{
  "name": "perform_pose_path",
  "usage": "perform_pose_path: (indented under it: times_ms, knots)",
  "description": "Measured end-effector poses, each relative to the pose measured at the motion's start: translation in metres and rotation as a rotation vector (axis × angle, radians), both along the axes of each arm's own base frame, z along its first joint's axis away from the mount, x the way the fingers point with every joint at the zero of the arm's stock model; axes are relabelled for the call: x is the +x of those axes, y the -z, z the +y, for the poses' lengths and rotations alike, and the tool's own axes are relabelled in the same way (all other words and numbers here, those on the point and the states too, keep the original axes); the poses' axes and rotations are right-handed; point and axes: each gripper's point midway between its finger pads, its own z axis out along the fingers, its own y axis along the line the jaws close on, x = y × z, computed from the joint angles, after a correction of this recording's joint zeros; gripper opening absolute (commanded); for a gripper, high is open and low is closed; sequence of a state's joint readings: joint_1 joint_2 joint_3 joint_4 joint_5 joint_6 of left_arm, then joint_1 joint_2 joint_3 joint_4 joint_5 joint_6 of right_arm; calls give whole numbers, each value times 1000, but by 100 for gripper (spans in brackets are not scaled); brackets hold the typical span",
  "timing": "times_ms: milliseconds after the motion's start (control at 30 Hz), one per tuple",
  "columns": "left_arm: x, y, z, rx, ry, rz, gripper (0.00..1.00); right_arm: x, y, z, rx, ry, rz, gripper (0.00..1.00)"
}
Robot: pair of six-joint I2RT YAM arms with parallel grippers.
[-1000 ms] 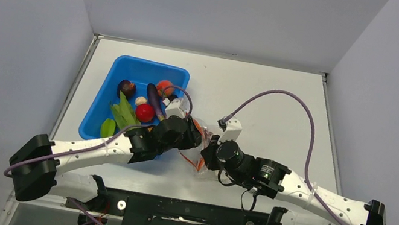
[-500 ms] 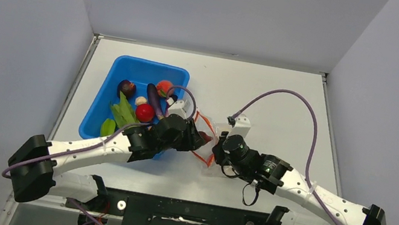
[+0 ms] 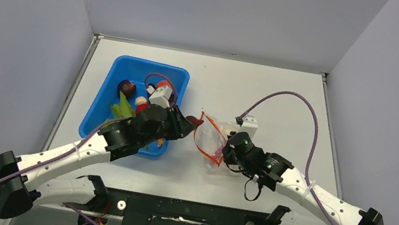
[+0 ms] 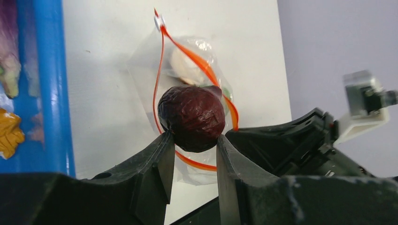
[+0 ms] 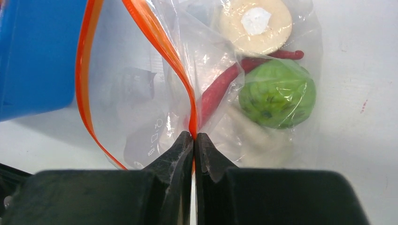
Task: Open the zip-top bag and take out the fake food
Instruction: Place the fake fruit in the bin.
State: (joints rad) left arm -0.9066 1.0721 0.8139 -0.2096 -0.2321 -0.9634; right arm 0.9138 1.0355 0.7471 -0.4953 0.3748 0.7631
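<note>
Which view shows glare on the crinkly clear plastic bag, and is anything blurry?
Right wrist: white glints speckle the crinkly clear zip-top bag, near black fingers soft. Left wrist: small highlights on the sharp dark-red wrinkled fruit. Top external: even, soft light.

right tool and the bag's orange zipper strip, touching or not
Touching. The right wrist view shows the right tool shut on the orange zipper strip of the zip-top bag, the strip pinched between both fingertips with no gap.

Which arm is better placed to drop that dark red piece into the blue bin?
Left: left end effector grips the dark red piece beside the blue bin; right end effector pinches the bag's zipper strip.
</note>
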Motion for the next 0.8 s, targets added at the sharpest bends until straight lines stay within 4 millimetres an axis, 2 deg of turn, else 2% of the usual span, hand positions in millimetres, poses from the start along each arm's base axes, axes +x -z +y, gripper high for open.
perform_pose_path:
  times_ms: [167, 400, 533, 633, 700, 800]
  knots:
    - [20, -21, 31, -36, -98, -43, 2, -2, 4, -5, 1, -4, 10, 3]
    - [69, -18, 113, -17, -318, -30, 1, -4, -9, -6, 40, -25, -21, 4]
    - [90, -3, 161, -7, -420, 12, 1, -4, -9, -6, 43, -31, -16, 4]
    - [106, 20, 192, 8, -492, 80, 1, -5, -9, -5, 43, -42, -13, 4]
    - [113, 37, 202, 29, -518, 128, 1, -6, -9, -4, 45, -48, -11, 4]
    - [121, 59, 205, 51, -522, 178, 1, -5, -9, -4, 46, -52, -8, 4]
